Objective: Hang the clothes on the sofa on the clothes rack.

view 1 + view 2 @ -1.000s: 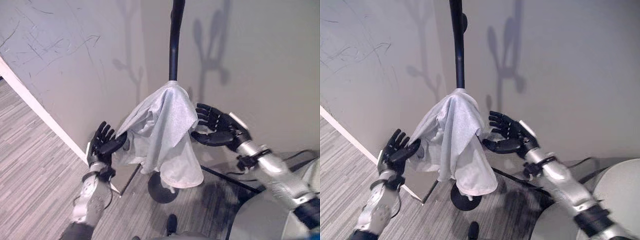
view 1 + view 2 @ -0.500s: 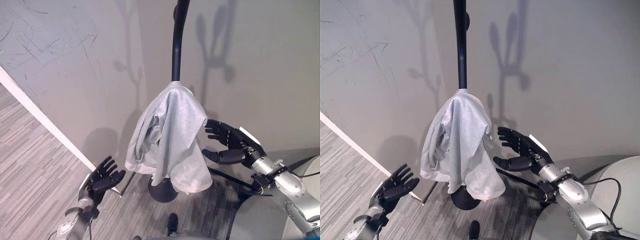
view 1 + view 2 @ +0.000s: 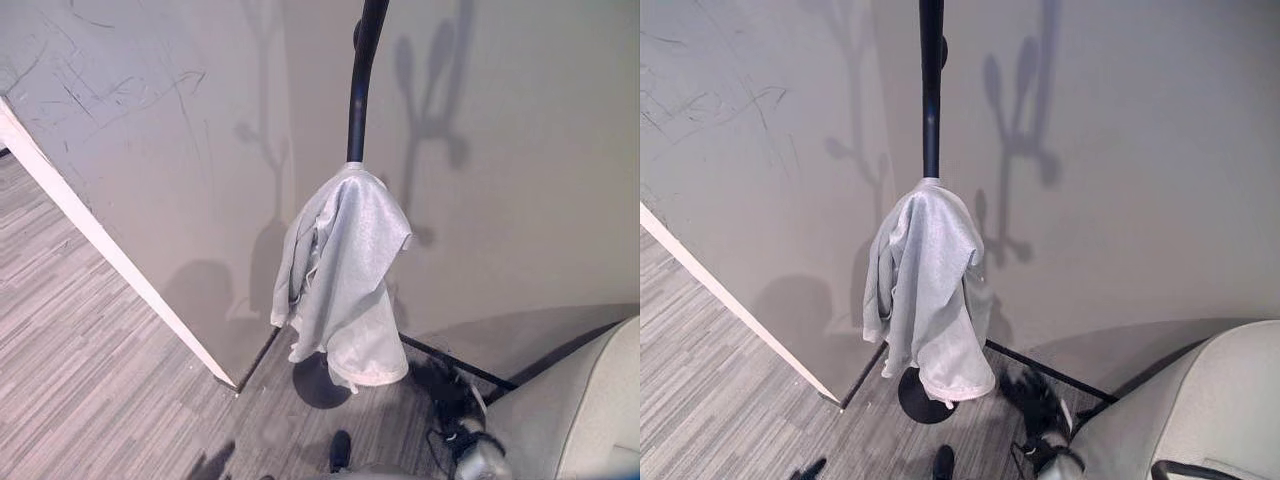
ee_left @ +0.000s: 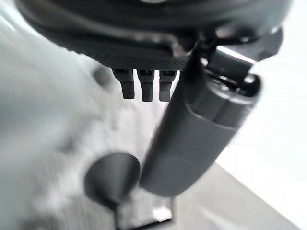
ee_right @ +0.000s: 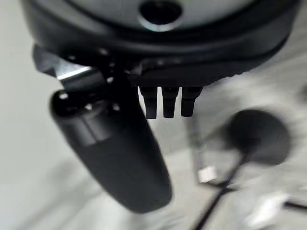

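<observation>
1. Closest in, the right hand (image 3: 1040, 405) sits low by the floor, next to the pale sofa (image 3: 1200, 400) edge. Its wrist view shows the fingers (image 5: 168, 100) straight and the thumb (image 5: 115, 153) sticking out, nothing in its hold.
2. The left hand (image 4: 158, 96) looks the same in its own wrist view: fingers out straight, thumb free, holding nothing. Past it there's grey floor and a dark round shape that I'd guess is the rack's base.
3. Further back, the base (image 3: 925, 395) sits on the floor right where the two walls meet.
4. Above that, the shirt (image 3: 345, 270) is draped over a low peg on the rack (image 3: 357, 100), bunched up and hanging down towards the base. Neither hand is touching it.
5. Behind everything is just plain wall (image 3: 520, 200) with the rack's shadow on it.
6. My read: this garment is hung and let go, so that step looks done. If more clothes are on the sofa, the next move is to turn back, grab one and bring it to a free peg. Can't tell from here whether any are left.
</observation>
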